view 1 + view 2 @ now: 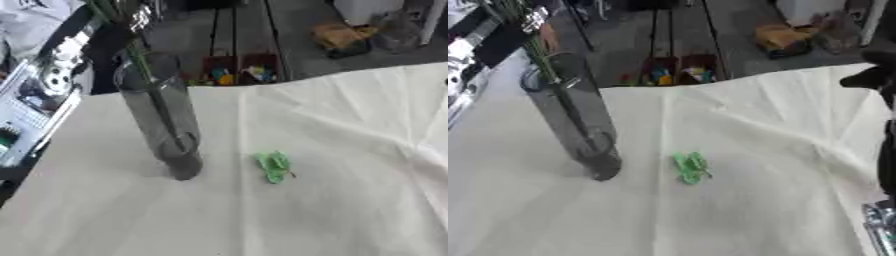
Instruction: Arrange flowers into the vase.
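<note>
A tall clear vase (162, 125) stands on the white cloth at left of centre. Green flower stems (540, 60) stand in it and rise out through its mouth to the top edge. My left arm (61, 60) comes in along the left side, and my left hand (534, 20) shows partly at the top by the stems, blurred. A small green leaf piece (275, 167) lies flat on the cloth to the right of the vase. In the right eye view my right hand (870, 77) is a dark shape at the right edge, well away from the vase.
The white cloth (332, 215) covers the table and has creases at the right. Beyond its far edge are a floor, a low rack with coloured items (236, 72) and a yellow-brown bundle (341, 37). A silver part (878, 225) shows at the lower right.
</note>
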Tool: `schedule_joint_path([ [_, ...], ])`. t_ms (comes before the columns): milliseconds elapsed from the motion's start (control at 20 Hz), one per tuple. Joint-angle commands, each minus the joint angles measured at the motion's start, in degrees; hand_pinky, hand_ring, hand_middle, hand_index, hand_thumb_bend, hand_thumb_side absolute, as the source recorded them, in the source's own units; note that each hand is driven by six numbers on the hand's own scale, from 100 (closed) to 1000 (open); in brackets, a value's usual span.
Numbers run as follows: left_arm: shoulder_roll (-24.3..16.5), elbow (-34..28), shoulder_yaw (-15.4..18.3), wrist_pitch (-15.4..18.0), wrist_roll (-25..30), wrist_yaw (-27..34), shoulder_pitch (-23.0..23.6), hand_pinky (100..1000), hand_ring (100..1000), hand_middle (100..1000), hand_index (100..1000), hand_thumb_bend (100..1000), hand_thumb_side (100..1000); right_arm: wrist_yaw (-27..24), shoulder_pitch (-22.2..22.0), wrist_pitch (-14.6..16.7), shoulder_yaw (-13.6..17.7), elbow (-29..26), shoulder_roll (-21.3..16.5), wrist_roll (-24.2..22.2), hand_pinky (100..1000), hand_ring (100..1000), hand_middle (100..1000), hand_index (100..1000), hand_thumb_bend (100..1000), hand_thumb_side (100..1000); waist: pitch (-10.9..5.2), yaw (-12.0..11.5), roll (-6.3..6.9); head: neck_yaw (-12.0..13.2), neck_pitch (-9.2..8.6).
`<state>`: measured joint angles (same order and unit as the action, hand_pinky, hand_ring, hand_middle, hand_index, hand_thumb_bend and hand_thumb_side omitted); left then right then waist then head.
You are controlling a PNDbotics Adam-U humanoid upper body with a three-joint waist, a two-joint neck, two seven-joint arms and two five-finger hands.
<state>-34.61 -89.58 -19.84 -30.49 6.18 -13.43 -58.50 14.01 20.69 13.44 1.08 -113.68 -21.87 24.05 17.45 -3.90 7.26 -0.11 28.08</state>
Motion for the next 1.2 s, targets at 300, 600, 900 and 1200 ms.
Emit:
schedule_joint_path([
  [300, -3.5, -1.0, 0.9, 1.4, 6.4, -1.4, -0.4, 961, 1000, 988, 1000, 100, 1000, -0.6, 0.6, 0.1, 0.3, -0.9, -0.7, 0.2, 624, 556, 479, 731, 100, 1000, -1.22, -0.3, -0.15, 0.1, -0.36],
  [600, -4.0, -1.0, 1.4, 2.2, 11.1, -2.9, -0.3, 980, 1000, 1000, 1000, 100, 1000, -0.7, 0.6, 0.1, 0.3, -0.9, -0.7, 0.2, 623, 556, 479, 730, 100, 1000, -1.35, -0.3, -0.14, 0.1, -0.4],
  [900, -4.8, -0.1, 1.5, 2.8, 15.8, -3.6, -0.4, 999, 1000, 1000, 1000, 318, 1000, -0.7, 0.5, 0.1, 0.3, -0.9, -0.7, 0.2, 623, 556, 479, 728, 100, 1000, -1.53, -0.3, -0.02, 0.2, -0.45],
  [1200, -5.7, 0.9, 2.0, 3.8, 20.6, -5.7, -0.5, 1000, 1000, 1000, 1000, 525, 1000, -0.7, 0.3, 0.0, 0.3, -0.9, -0.8, 0.2, 624, 556, 478, 728, 100, 1000, -1.61, -0.3, 0.11, 0.4, -0.45],
])
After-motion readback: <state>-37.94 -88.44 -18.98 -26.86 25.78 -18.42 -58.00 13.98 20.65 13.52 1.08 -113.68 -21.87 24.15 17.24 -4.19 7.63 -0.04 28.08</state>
